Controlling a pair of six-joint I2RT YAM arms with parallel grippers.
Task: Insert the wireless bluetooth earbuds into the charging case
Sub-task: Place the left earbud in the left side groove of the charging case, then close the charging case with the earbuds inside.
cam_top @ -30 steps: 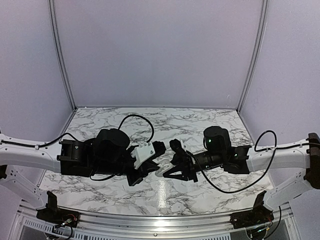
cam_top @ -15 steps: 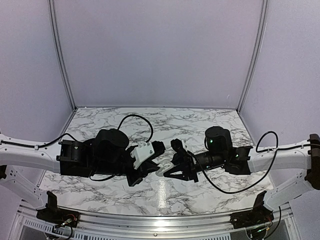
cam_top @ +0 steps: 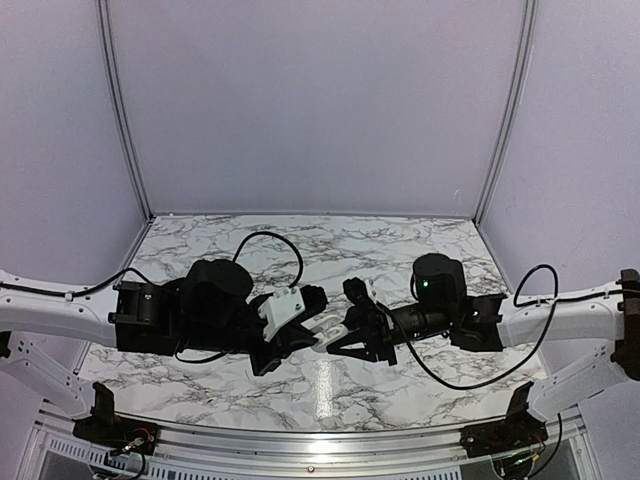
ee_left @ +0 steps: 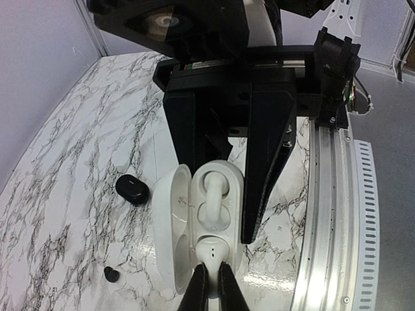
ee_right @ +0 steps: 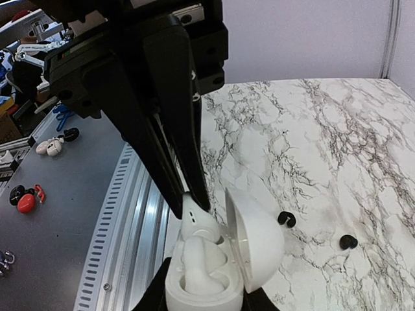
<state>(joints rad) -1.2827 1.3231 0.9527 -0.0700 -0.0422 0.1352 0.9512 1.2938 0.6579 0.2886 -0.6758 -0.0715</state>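
Marble tabletop lies beneath us. Our right gripper is clamped around the open white charging case, with one earbud seated inside. Our left gripper pinches the second earbud, its tip inside the case.

Pinching the lower end of a white earbud between the closed tips of the left gripper, right over the lower seat of the open white charging case; not showing whether fully seated. Clamping that case on both sides with the black fingers of the right gripper, lid hanging open to one side. Sitting in the upper seat: a second earbud. Lying on the marble worktop, further in from the near edge than the case: a black oval piece and a tiny black piece, apart from each other. Running along the near edge: a slotted metal rail.
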